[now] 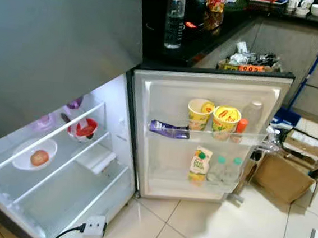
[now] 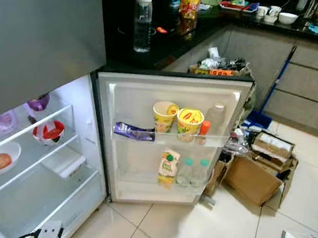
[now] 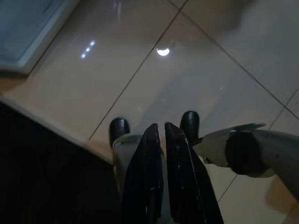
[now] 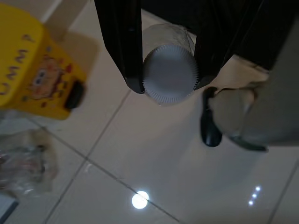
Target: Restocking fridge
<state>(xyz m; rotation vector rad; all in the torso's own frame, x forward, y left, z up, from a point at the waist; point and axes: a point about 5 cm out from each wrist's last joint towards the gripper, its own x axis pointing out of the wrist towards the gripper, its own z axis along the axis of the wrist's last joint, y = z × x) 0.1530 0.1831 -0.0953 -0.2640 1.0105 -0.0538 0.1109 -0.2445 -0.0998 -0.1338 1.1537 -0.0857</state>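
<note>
Two cups (image 1: 212, 117) are already shelved in the fridge door (image 1: 207, 140) at frame centre. A bottle (image 4: 169, 70) is clamped by the right gripper (image 4: 169, 86) above the floor; it could be dropped if squeezed loosely. The left gripper (image 3: 163, 133) is closed, empty.

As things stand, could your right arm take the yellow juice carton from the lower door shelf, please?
Probably not: the right tool is shut on a white-capped bottle; the yellow juice carton itself stands unobstructed.
</note>
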